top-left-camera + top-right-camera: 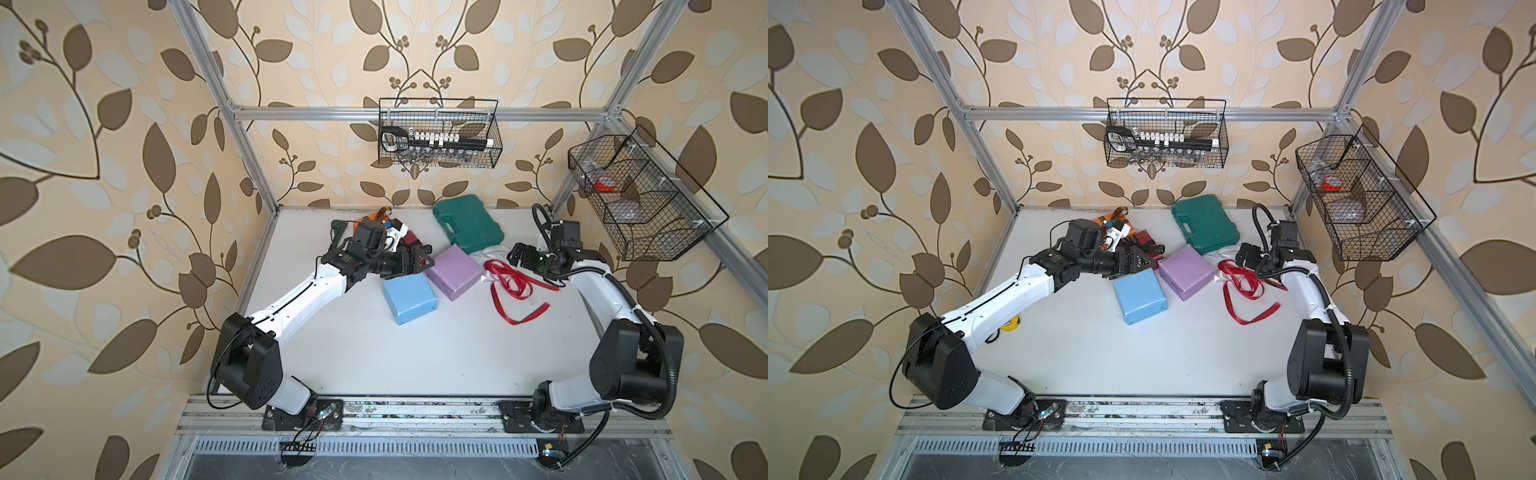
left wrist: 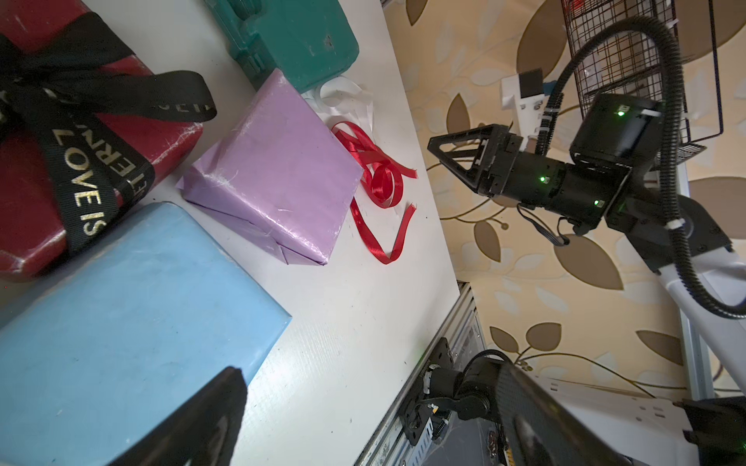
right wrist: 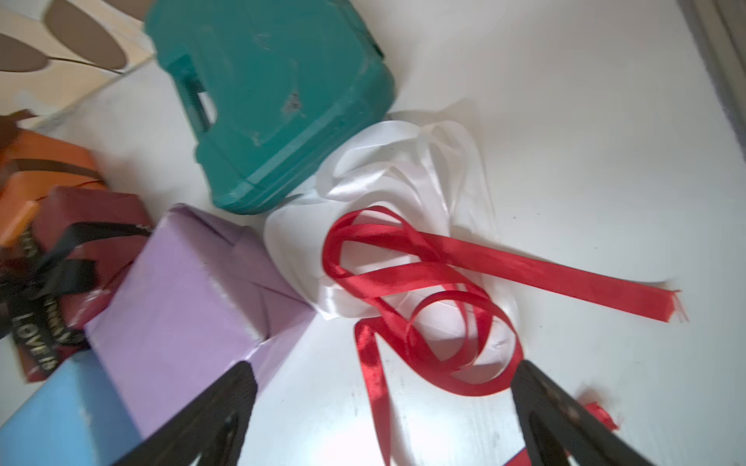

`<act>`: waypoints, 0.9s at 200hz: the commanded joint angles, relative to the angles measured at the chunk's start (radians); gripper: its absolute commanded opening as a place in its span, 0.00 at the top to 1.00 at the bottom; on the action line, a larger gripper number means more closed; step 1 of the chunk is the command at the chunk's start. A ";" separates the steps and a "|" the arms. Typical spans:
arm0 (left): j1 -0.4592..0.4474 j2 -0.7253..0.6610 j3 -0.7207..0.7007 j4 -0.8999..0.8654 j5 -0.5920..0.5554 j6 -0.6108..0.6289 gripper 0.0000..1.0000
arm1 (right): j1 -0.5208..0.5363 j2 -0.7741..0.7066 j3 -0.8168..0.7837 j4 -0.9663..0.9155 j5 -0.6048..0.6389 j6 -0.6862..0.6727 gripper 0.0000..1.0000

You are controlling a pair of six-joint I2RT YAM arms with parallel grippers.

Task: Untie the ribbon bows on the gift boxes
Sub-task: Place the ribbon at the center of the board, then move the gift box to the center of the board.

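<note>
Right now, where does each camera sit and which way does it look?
Top views: a pair high over the table's front edge, looking down toward the back wall; the whole left arm and right arm show.
Left wrist: on the left arm, looking across the light blue box and lilac box toward the right arm; its fingertips show.
Right wrist: on the right arm, looking down at the red ribbon and white ribbon; its fingertips show.
Shared: both wrist views catch the lilac box, red ribbon and green case.
</note>
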 commanded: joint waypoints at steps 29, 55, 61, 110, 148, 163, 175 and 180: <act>0.155 -0.163 -0.091 -0.005 -0.078 -0.039 0.01 | 0.255 -0.164 -0.140 0.169 -0.293 0.056 0.03; 0.299 -0.241 -0.179 -0.014 -0.086 -0.076 0.01 | 0.406 -0.150 -0.195 0.248 -0.367 0.100 0.11; 0.334 -0.251 -0.198 -0.011 -0.068 -0.084 0.01 | 0.440 -0.139 -0.199 0.260 -0.364 0.098 0.13; 0.503 -0.278 -0.270 -0.018 0.037 -0.101 0.01 | 0.555 0.039 -0.201 0.358 -0.326 0.084 0.23; 0.518 -0.272 -0.248 -0.001 0.057 -0.110 0.01 | 0.594 0.187 -0.172 0.402 -0.297 0.061 0.35; 0.517 -0.264 -0.230 0.000 0.064 -0.111 0.01 | 0.610 0.229 -0.161 0.417 -0.312 0.070 0.39; 0.518 -0.257 -0.220 0.001 0.073 -0.113 0.01 | 0.633 0.256 -0.151 0.435 -0.323 0.085 0.42; 0.518 -0.256 -0.217 0.002 0.075 -0.115 0.01 | 0.646 0.265 -0.147 0.445 -0.324 0.092 0.43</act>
